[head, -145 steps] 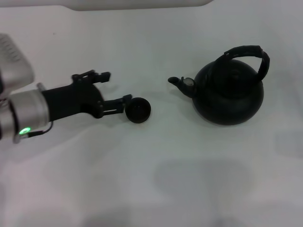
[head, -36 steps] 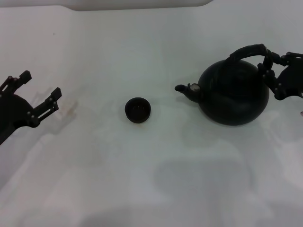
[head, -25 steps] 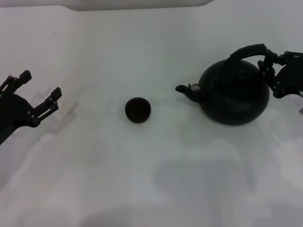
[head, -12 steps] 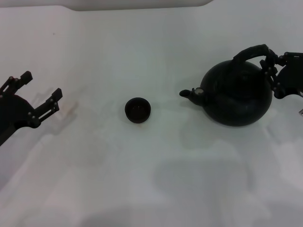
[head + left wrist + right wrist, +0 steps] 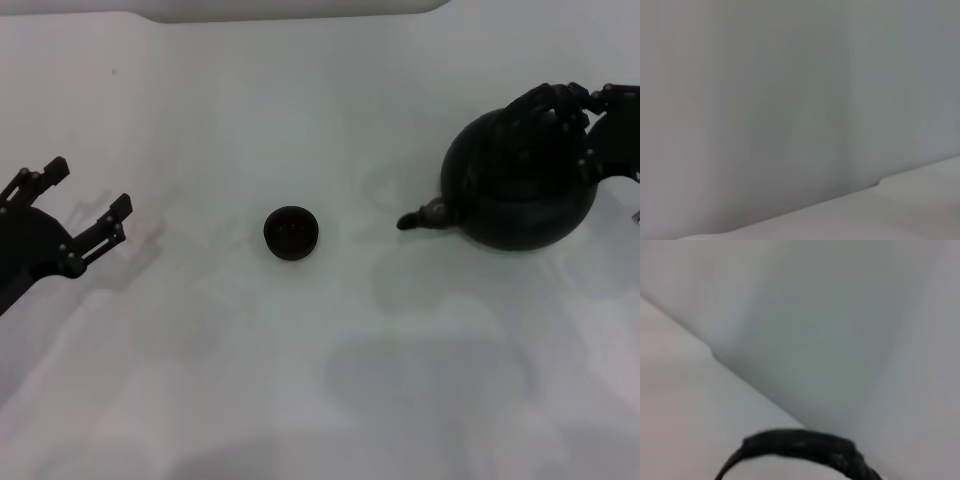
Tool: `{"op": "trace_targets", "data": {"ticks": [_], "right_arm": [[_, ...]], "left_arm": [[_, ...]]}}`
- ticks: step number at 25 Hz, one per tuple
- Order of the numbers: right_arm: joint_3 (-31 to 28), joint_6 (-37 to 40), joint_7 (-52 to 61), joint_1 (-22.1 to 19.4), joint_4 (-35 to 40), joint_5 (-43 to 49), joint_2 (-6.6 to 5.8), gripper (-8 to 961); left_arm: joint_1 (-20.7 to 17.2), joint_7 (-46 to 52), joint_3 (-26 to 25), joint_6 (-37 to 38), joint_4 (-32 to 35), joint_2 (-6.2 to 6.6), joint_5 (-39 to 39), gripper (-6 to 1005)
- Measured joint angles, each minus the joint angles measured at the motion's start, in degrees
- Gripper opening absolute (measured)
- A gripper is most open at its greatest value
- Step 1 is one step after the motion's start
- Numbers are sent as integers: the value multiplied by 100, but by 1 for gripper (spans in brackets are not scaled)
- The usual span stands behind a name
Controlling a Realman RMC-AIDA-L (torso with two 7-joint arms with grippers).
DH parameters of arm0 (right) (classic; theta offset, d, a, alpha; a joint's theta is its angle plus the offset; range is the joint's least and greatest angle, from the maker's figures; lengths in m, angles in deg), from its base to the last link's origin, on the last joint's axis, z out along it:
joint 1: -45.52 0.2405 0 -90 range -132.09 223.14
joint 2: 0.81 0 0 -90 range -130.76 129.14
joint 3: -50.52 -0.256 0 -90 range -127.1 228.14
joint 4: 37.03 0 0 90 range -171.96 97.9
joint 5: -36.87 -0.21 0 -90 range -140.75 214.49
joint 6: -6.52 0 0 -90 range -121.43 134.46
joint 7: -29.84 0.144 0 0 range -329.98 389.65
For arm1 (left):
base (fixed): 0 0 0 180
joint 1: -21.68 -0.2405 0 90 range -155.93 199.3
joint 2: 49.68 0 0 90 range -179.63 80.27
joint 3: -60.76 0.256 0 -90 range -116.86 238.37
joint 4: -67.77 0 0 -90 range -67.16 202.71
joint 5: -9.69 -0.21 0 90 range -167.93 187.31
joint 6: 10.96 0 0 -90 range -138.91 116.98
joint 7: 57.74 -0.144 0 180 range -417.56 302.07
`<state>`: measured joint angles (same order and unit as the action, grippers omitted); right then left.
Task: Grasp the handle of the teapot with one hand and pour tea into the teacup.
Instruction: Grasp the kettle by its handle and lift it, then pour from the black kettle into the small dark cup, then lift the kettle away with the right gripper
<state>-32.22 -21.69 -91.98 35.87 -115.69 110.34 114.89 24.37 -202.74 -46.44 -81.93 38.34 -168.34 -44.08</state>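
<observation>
The black teapot point(image 5: 520, 190) hangs at the right, tilted, with its spout point(image 5: 418, 217) dipping down toward the left. My right gripper point(image 5: 573, 115) is shut on the handle point(image 5: 540, 101) at the pot's top right. A dark arc of the handle point(image 5: 805, 444) shows in the right wrist view. The small dark teacup point(image 5: 291, 232) stands upright on the white table, well to the left of the spout and apart from it. My left gripper point(image 5: 85, 193) is open and empty at the far left.
The white table point(image 5: 320, 380) spreads across the head view, with a pale raised edge point(image 5: 290, 8) along the back. The left wrist view shows only plain grey-white surface.
The teapot has risen slightly, shifted right and tipped so its spout now points downward. The right gripper has closed on the handle. The teacup has hardly moved, but the left gripper has drawn back to the far left.
</observation>
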Motion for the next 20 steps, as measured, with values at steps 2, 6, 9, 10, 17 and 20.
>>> {"op": "trace_targets", "data": {"ticks": [2, 6, 9, 10, 17, 20], "right_arm": [[47, 36, -13, 19, -80, -3, 7, 142], [232, 236, -16, 99, -258, -12, 6, 127], [412, 473, -17, 139, -379, -17, 2, 116], [473, 538, -12, 150, -421, -18, 2, 116], [845, 929, 24, 164, -654, -24, -3, 117], [1044, 1212, 30, 156, -780, -24, -12, 116]], "left_arm": [[-29, -140, 4, -65, 15, 0, -1, 862], [-49, -274, -6, -113, 122, -6, 10, 862], [-49, -276, -11, -101, 164, -11, 32, 861], [-49, -276, -11, -101, 164, -11, 32, 861], [-47, -410, -12, -95, 289, -10, 16, 862], [-41, -440, -12, -68, 333, -2, 15, 862]]}}
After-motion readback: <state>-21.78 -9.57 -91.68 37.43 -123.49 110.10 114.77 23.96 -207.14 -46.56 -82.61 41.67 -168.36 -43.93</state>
